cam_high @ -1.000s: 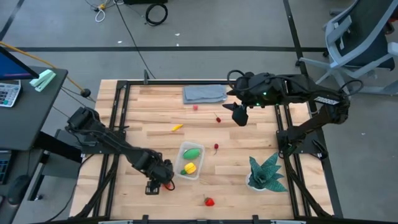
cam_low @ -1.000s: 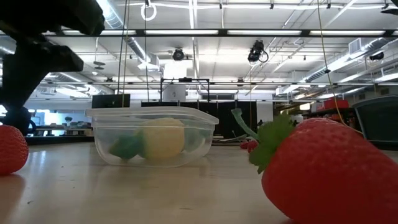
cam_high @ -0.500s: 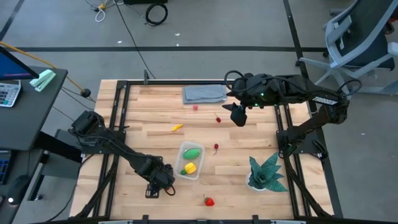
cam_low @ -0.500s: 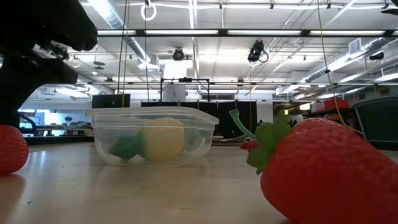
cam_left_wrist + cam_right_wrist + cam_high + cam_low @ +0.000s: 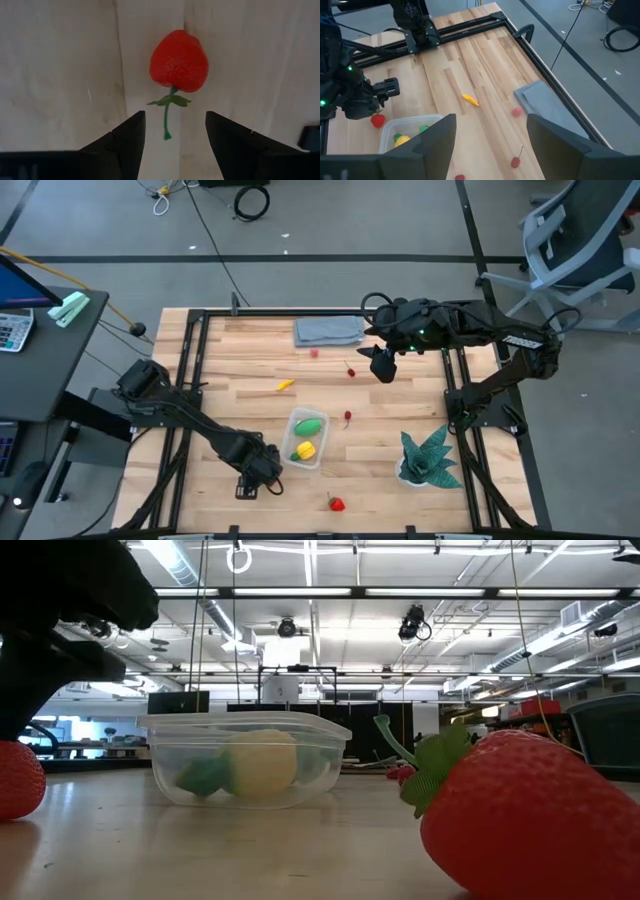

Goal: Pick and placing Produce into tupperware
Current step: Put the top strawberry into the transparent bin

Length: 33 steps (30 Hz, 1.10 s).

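My left gripper point(image 5: 175, 131) is open and points down over a red strawberry point(image 5: 179, 61) lying on the wood beside the tupperware point(image 5: 307, 437). Its fingers stand on either side of the strawberry's green stem point(image 5: 166, 119) without touching. The clear tub holds the green oblong point(image 5: 310, 423) and the yellow bell pepper point(image 5: 305, 449). A second strawberry point(image 5: 337, 503) lies near the table's near edge. The yellow-orange sliver point(image 5: 285, 385) and cherries point(image 5: 347, 417) lie farther back. My right gripper point(image 5: 383, 363) hovers open over the far right part of the table.
A folded grey cloth point(image 5: 328, 330) lies at the far edge. The green spiky potted plant point(image 5: 428, 457) stands at the near right. A small pink fruit point(image 5: 314, 352) and another cherry point(image 5: 351, 372) lie between the cloth and the tub. Black rails point(image 5: 190, 360) frame the table.
My left gripper has shifted a little toward the near edge and come lower over the strawberry beside the tub. The produce and the tub lie where they were.
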Available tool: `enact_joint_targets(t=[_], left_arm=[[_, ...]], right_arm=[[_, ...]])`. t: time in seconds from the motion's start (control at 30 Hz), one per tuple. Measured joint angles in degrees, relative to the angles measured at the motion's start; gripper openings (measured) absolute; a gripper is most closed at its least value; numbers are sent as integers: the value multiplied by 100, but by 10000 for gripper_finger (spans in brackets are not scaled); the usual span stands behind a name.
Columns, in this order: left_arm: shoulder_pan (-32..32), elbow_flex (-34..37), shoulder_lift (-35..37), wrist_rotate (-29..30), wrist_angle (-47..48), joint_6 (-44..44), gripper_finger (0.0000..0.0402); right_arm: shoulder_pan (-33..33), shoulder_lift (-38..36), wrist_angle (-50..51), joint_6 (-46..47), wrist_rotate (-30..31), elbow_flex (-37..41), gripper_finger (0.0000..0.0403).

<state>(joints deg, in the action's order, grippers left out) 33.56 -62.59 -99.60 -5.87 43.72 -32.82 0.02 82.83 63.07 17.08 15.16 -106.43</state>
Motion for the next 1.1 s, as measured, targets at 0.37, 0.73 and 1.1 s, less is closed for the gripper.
enact_joint_targets(t=[0.37, 0.73, 1.1], left_arm=[[-65, 0, -281, 0, -3, -7, 170], [-396, 0, -281, -6, 114, -300, 15], [-1124, -1303, -279, 224, 1318, 608, 4]], right_arm=[[0, 1, 13, -16, 1, 0, 253], [-1, -1, 13, -61, 1, 0, 253], [1, -16, 17, -59, 2, 0, 253]])
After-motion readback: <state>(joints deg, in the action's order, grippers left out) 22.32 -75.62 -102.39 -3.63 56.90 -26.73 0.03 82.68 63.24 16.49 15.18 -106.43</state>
